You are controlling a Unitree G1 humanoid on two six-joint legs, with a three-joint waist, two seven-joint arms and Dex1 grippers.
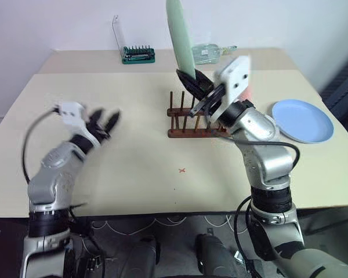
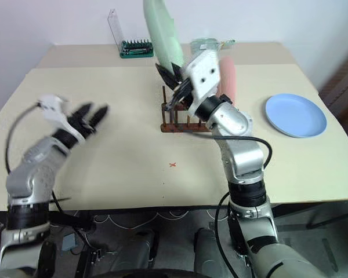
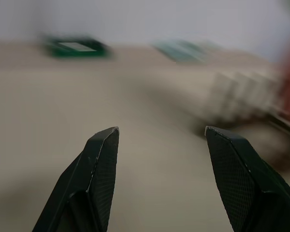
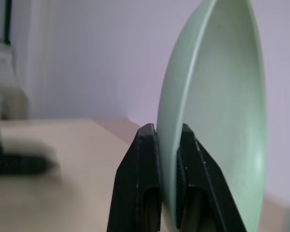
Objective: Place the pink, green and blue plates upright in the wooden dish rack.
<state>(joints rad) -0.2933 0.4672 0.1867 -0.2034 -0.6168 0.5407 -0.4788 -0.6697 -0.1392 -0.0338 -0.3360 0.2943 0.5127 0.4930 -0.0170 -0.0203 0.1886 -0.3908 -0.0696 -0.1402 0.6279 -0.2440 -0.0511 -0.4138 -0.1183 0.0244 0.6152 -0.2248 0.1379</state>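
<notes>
My right gripper (image 1: 195,82) is shut on the lower rim of the mint green plate (image 1: 180,37), holding it on edge in the air just above the wooden dish rack (image 1: 187,120). In the right wrist view the black fingers (image 4: 144,159) pinch the green plate (image 4: 217,96). The pink plate (image 2: 227,78) stands on edge at the rack's right end, partly hidden behind my right wrist. To the right of the rack the light blue plate (image 1: 302,120) lies flat on the table. My left gripper (image 1: 104,123) hovers open and empty over the table's left side, well apart from the rack.
A green tool case (image 1: 138,55) and a clear glass bottle (image 1: 211,53) lie at the back of the beige table (image 1: 133,168). A small red cross (image 1: 182,170) marks the tabletop in front of the rack.
</notes>
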